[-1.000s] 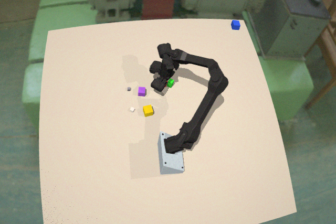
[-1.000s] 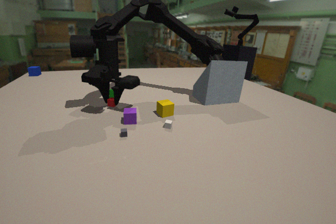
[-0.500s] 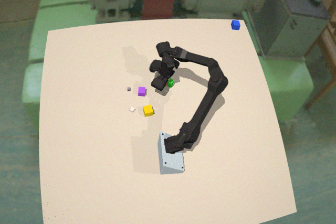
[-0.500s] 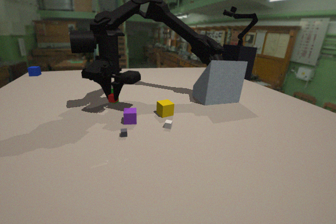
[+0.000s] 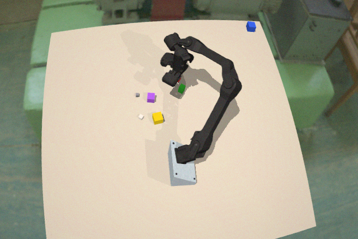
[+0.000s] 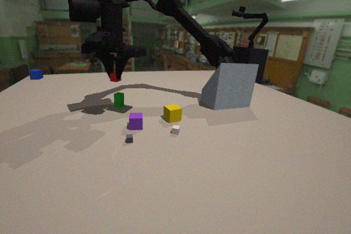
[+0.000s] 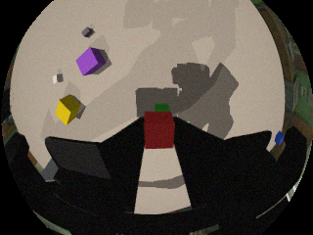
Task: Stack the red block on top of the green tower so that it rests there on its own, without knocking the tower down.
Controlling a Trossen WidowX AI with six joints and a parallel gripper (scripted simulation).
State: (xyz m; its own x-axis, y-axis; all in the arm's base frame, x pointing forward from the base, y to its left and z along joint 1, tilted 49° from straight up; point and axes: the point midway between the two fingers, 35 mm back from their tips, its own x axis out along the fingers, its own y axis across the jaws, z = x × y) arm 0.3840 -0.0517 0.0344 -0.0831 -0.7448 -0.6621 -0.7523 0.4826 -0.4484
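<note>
My gripper [image 6: 114, 74] [image 7: 158, 121] is shut on the red block [image 6: 114, 77] [image 7: 158, 129] and holds it in the air, well above the table. In the top view only a sliver of the red block [image 5: 179, 80] shows under the gripper. The green tower [image 5: 181, 88] [image 6: 119, 100] stands upright on the table, below the held block and slightly to its side. In the wrist view only the green tower's top [image 7: 162, 108] shows, just beyond the red block.
A purple cube [image 5: 150, 97] [image 6: 135, 120], a yellow cube [image 5: 157, 117] [image 6: 172, 113], a small grey cube [image 5: 137, 94] [image 6: 129, 138] and a small white cube [image 5: 141, 116] [image 6: 175, 129] lie near the tower. A blue cube [image 5: 250, 26] [image 6: 35, 74] sits at a far corner. The arm's grey base [image 5: 182, 169] [image 6: 229, 86] stands to the right in the exterior view.
</note>
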